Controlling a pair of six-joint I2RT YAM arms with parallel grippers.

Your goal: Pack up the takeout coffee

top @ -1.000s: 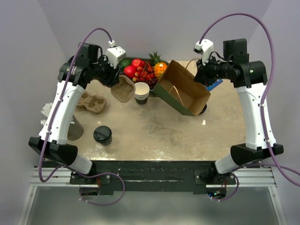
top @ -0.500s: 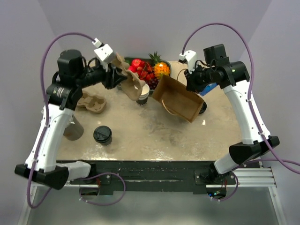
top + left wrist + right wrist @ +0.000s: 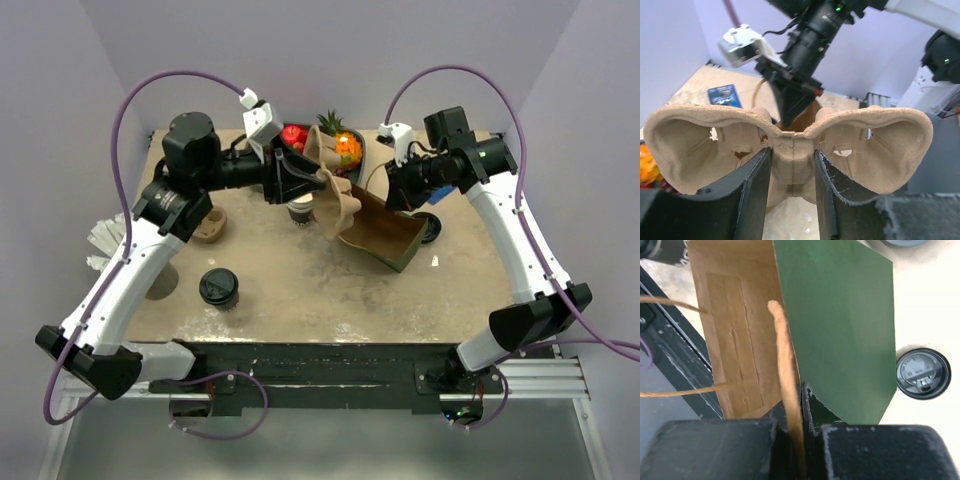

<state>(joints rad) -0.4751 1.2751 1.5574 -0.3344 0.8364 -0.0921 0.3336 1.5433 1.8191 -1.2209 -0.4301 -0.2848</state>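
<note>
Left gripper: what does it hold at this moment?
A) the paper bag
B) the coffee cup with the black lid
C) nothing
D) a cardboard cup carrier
D: in the left wrist view the left gripper is shut on the middle ridge of the cardboard cup carrier; the coffee cup stands alone, and the right gripper holds the paper bag.

The left fingers (image 3: 752, 185), clamped on the brown moulded-pulp two-cup carrier (image 3: 335, 205), are sweeping it rightward from the back-left corner of the desk (image 3: 300, 290) toward the middle, and the left arm is stretching out long behind it. The right fingers (image 3: 815, 415), pinching the rim of the green-and-brown paper bag (image 3: 385, 235), are swinging it leftward to meet the carrier. The gap is closing, with the carrier now overlapping the bag's open mouth in the top view.
</note>
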